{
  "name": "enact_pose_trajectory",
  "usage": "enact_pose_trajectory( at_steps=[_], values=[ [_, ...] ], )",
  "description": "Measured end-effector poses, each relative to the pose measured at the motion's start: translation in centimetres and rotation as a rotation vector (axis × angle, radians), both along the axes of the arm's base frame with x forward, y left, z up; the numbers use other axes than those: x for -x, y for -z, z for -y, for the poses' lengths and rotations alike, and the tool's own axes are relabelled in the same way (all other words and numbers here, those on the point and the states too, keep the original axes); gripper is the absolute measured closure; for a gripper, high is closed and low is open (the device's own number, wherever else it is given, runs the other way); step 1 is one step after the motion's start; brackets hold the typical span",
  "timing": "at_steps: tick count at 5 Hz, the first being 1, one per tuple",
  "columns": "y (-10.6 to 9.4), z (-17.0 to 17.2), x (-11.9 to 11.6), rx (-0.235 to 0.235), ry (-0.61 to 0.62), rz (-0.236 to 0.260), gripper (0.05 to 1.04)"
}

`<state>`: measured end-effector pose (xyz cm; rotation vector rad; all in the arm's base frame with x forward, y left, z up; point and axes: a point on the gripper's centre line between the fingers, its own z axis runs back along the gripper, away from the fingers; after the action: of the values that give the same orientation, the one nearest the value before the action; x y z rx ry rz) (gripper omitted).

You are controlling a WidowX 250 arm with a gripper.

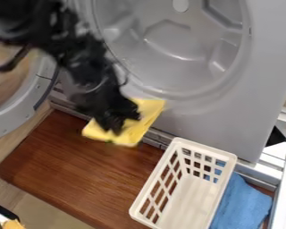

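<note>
The black gripper (124, 124) is in the upper left half of the camera view, pointing down in front of the grey machine. It is shut on a yellow cloth (146, 117), which spreads out on both sides of the fingers above the brown wooden board (68, 172). Part of the cloth is hidden behind the gripper. To the lower right stands a white slotted basket (193, 201), apart from the cloth. Beside the basket's right side lies a blue cloth (244, 205).
The grey washing machine (267, 58) with its round drum opening (175, 44) takes up the upper right. Its round door (17, 112) stands open at the left. A metal frame (285, 179) runs along the right edge. Something black and orange sits at the lower left corner.
</note>
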<state>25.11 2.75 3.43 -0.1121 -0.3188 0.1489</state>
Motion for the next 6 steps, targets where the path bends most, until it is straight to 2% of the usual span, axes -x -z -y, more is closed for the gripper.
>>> enact_pose_trajectory(
  at_steps=[1, 2, 4, 5, 6],
  values=[
    [2.8, 0.1, 1.5, -0.004, 0.012, -0.022, 1.005],
    [5.6, -0.1, 2.2, 0.026, 0.003, -0.03, 1.005],
    [9.5, -0.3, 2.4, 0.062, -0.004, -0.071, 0.978],
    [10.0, -0.2, 2.4, 0.083, -0.011, -0.097, 0.796],
    [9.9, -0.2, 2.4, 0.079, -0.034, -0.104, 0.505]
  ],
)
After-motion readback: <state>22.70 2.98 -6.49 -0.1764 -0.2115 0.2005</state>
